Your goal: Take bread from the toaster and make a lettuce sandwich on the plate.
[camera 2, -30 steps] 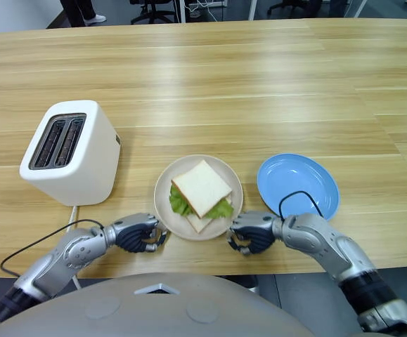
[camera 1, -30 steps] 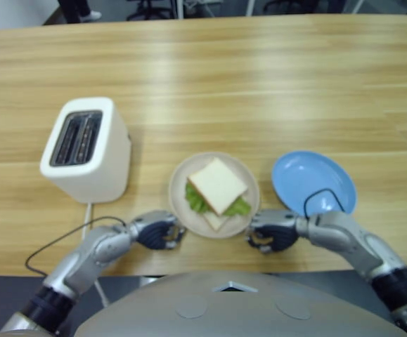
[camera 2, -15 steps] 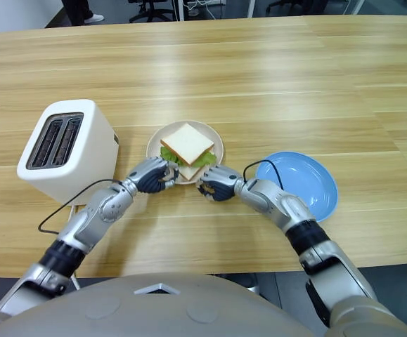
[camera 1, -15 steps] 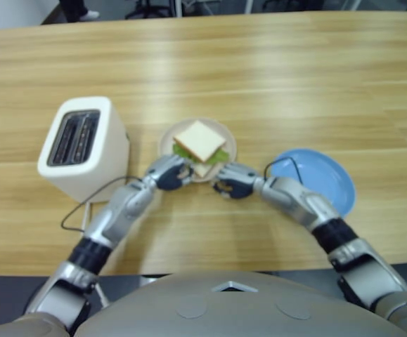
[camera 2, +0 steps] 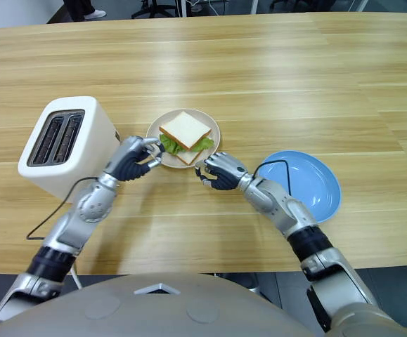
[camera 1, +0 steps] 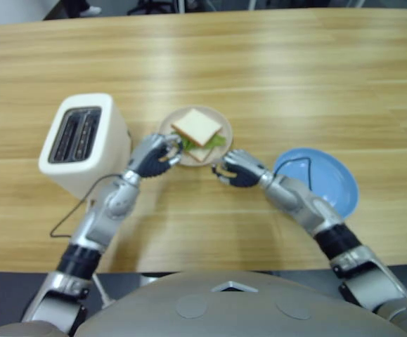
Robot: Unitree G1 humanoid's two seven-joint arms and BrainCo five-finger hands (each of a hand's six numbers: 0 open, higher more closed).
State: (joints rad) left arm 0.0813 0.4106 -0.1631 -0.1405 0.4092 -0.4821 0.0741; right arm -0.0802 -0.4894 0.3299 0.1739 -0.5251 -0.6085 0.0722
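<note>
Bread already sits stacked as a finished sandwich (camera 2: 184,130): a white slice on top, lettuce (camera 2: 204,144) showing green at its edges, and a second slice beneath, all on the beige plate (camera 2: 189,114) in the middle of the table (camera 2: 259,70), just right of the toaster (camera 2: 62,144). The toaster's slots look dark and empty, so the taking-out and the assembly both appear done. The left hand (camera 2: 134,159) has its fingers curled above the plate's left rim, not gripping it. The right hand (camera 2: 218,172) is curled too, its fingertips raised clear of the near right rim. A blue plate (camera 2: 315,200) lies bare to the right, well apart. By my judgement little is left beyond drawing both hands away.
</note>
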